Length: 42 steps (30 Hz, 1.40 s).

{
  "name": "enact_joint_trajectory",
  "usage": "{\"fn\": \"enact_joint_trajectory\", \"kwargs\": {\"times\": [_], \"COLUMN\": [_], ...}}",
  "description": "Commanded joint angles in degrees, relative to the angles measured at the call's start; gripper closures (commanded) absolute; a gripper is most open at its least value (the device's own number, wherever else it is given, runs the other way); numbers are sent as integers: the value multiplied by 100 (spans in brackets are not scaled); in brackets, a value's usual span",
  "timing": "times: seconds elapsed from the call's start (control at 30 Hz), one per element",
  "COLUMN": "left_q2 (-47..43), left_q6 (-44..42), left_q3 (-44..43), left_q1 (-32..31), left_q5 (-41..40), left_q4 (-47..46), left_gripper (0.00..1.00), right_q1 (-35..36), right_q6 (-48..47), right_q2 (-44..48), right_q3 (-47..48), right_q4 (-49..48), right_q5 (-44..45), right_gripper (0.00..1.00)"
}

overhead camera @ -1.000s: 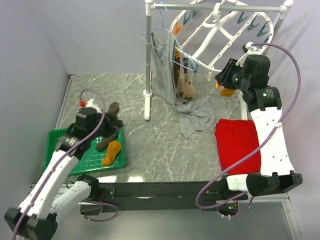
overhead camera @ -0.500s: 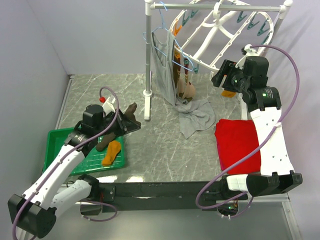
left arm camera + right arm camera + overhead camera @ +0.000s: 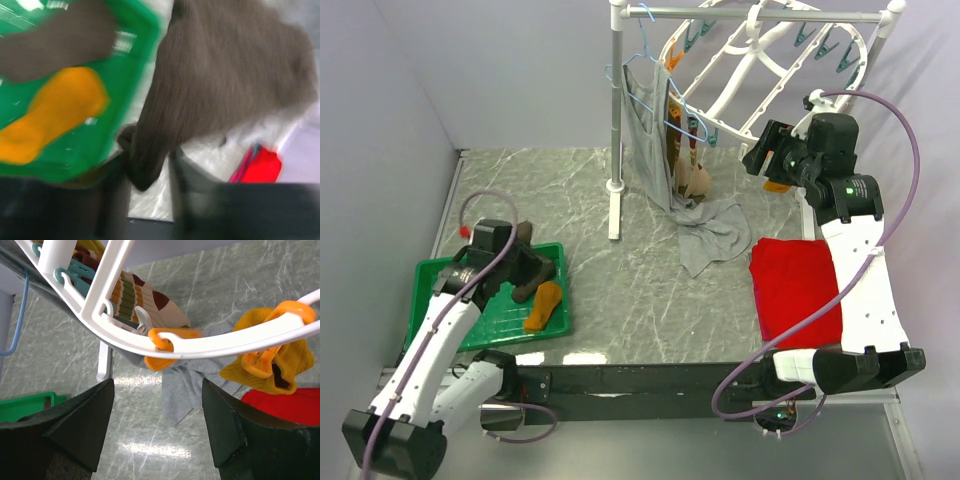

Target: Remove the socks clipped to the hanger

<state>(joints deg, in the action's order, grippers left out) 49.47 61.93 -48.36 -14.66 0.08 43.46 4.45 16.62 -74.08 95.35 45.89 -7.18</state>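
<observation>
Item 1: my left claw (image 3: 532, 266), swung back over green tray (image 3: 440, 275), brown sock (image 3: 220, 85) between my fingers; grip untellable in blur.
Item 2: my right claw (image 3: 157, 390), spread wide, unmoved beneath hanger (image 3: 210, 342); mustard sock (image 3: 272, 367) clipped there.

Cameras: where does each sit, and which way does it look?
Top external: high behind the arms, looking down on the table; both arms show, left gripper and right gripper.
Left wrist: on the left arm, looking down past its blurred fingers at a brown sock and the green tray.
Right wrist: on the right arm, looking between its spread fingers at the hanger, a mustard sock clipped there.
Shared: all three show the green tray and red cloth.
</observation>
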Motion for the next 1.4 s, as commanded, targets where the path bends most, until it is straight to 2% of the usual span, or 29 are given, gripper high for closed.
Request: {"fn": "enact_joint_trajectory", "kwargs": {"times": [0.0,0.03,0.07,0.1,0.23,0.33,0.37,0.4,0.43,0.5,0.6,0.7,0.8,0.83,1.03,1.2,1.37], "left_q2": [-95,-131,-157,-244,-412,-368,-342,-324,-307,-254,-254,-272,-27,79,1090,2046,2750], "left_q6": [320,293,293,311,302,179,66,-440,-680,-1093,-1053,-772,-578,-542,-366,-445,-568], "left_q3": [343,379,380,345,169,20,-24,-59,-77,-147,-183,-200,-349,-411,-903,-1639,-2353], "left_q1": [603,726,762,788,815,815,815,815,815,815,780,421,-281,-719,-2188,-2972,-3605], "left_q5": [-484,-447,-465,-534,-746,-597,-449,-195,373,939,1898,2023,1796,1698,1320,1311,1389], "left_q4": [786,787,839,874,971,927,762,534,271,-275,-1064,-1821,-2210,-2376,-2913,-3195,-3265], "left_gripper": [15,3,1,3,4,4,4,4,4,4,4,1,1,2,5,6,6], "right_q1": [-32,-23,-23,-32,-23,-32,-23,-23,-23,-23,-23,-32,-32,-32,-224,-927,-1245], "right_q6": [-71,-89,-89,-98,-72,-54,-45,-45,-54,-71,-124,-142,-159,-151,-168,-195,-431], "right_q2": [210,219,236,245,342,403,412,430,465,491,492,456,404,438,553,518,781], "right_q3": [168,159,116,89,-16,-60,-60,-60,-52,-34,71,238,440,475,249,-297,-1272], "right_q4": [-10,-1,-10,-1,-1,25,43,69,139,218,412,587,755,772,510,-114,-1528], "right_q5": [-73,-73,-64,-56,-108,-231,-257,-231,-205,-161,-39,199,541,673,1307,737,86], "right_gripper": [23,23,23,23,23,23,22,22,22,22,22,22,22,22,25,24,19]}}
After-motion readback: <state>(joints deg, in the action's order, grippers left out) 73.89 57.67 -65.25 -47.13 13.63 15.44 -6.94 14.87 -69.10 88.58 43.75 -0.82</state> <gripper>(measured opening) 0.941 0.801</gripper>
